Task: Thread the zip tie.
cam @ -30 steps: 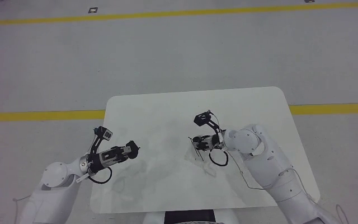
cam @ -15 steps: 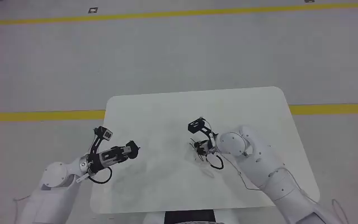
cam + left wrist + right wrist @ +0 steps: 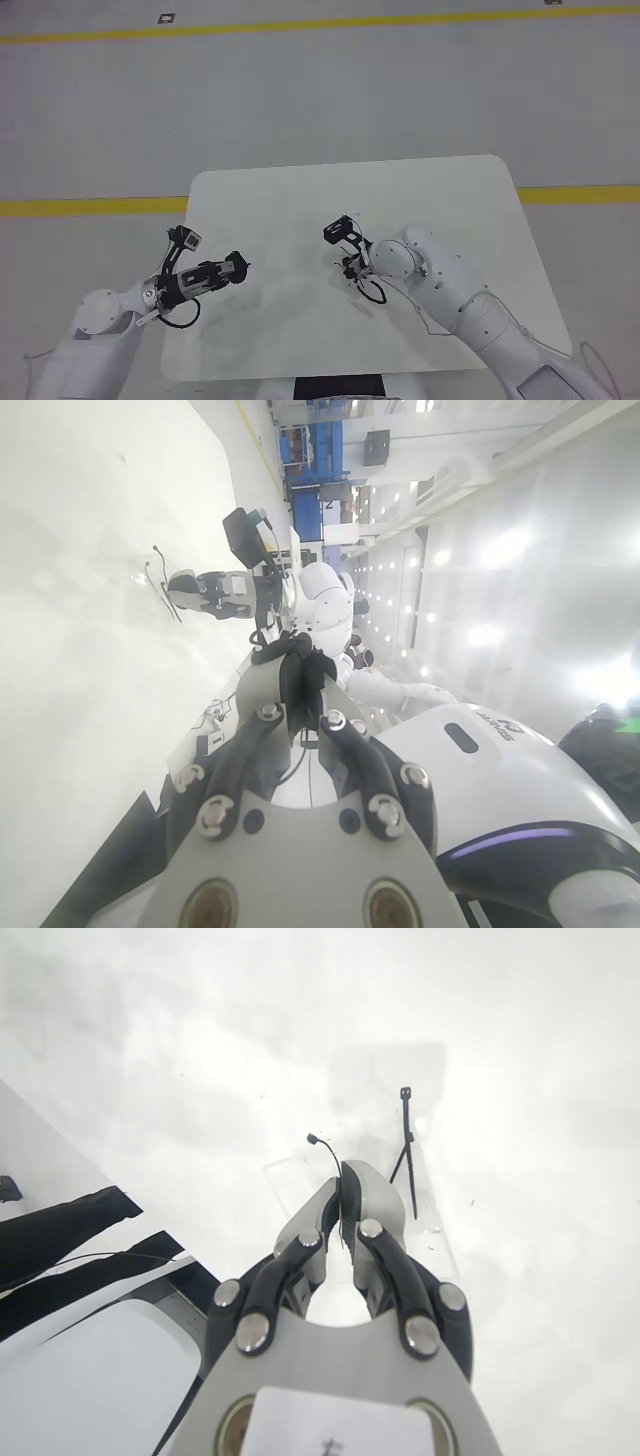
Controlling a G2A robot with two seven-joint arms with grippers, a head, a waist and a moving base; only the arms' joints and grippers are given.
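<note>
Right fingers [image 3: 367, 1195] clamp a black zip tie [image 3: 332, 1151], head protruding past the tips. Left fingers [image 3: 257, 690] sit together.

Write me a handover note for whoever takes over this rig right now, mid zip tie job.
Right gripper: shut on one zip tie, whose head end sticks out past the fingertips, at the clear tray mid-table.
Left gripper: shut, apparently empty, near the left edge of the table, well apart from the tie.
Two spare zip ties lie crossed in the tray.
Done: one tie gripped.
Left: bring its tail to its head and thread it through. No loop is formed yet.
</note>
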